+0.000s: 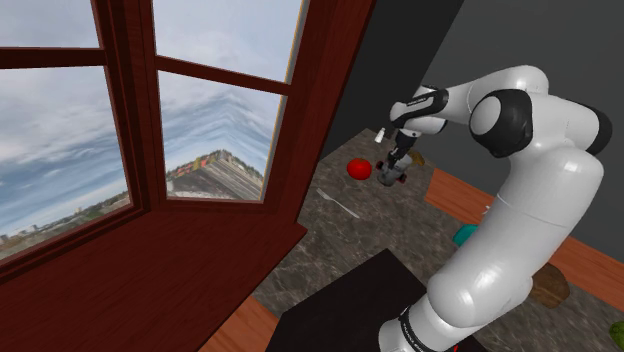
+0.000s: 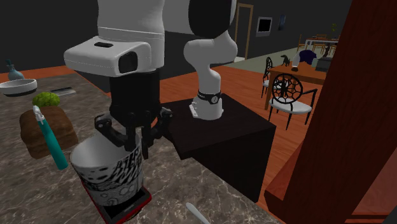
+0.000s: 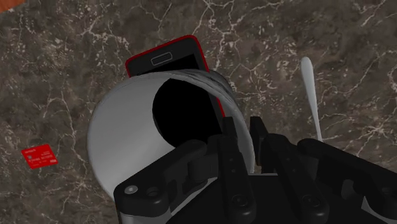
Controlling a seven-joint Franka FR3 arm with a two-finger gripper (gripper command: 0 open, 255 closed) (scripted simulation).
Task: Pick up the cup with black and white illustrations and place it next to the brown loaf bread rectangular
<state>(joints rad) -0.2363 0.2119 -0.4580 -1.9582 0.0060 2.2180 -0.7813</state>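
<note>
1. Shoulder view: the arm stretches far out over the dark marble worktop (image 1: 330, 215), and the gripper (image 1: 393, 170) hangs just beside a red round thing (image 1: 358, 168). What it carries is too small for me to make out here.

2. Second exterior view: the gripper (image 2: 139, 149) pinches the rim of the cup (image 2: 108, 168), white with black drawings, which sits just over a red phone (image 2: 130, 207). The brown loaf (image 2: 41, 130) lies near, towards this view's left, with a teal spray bottle in front of it. I judge the grasp made and the carry about to begin. The next move calls for a lift clear of the phone, then a short trip past the spray bottle to bare marble beside the loaf.

3. Wrist view: the fingers (image 3: 230, 162) stand narrow, one inside the cup (image 3: 121, 133) and one outside, clamping its wall. The phone (image 3: 168, 60) peeks out beyond it (the cup's base is hidden, so I cannot tell whether they touch).
</note>
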